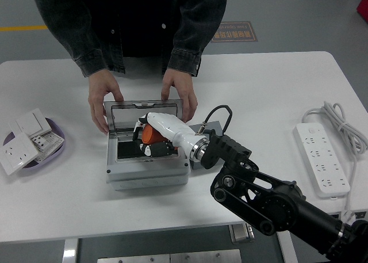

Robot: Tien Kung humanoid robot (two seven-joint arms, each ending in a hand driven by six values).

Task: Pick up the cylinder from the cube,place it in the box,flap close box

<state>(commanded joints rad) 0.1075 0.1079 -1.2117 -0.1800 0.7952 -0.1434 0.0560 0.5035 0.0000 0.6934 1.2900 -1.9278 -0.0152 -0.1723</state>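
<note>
Now the white right hand point(150, 137) grips the orange cylinder point(148, 134) over the grey metal box point(146, 172), steadied by a person's hands point(103, 102) for release.

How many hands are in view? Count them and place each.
3: the robot's right hand over the box gripping the orange cylinder; the person's two hands on the lid's corners.

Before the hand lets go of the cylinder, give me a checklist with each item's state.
1. Orange cylinder in the right hand: ok, fingers wrapped round it.
2. Cylinder over the grey box's opening: ok.
3. Lid up: ok, the person's hands hold its two ends.
4. Cylinder resting on the box floor: cannot tell, hand hides it.
5. Person's fingers out of the lid's closing path: not ok.
6. Grey cube bare: ok, the cylinder is off it.
</note>
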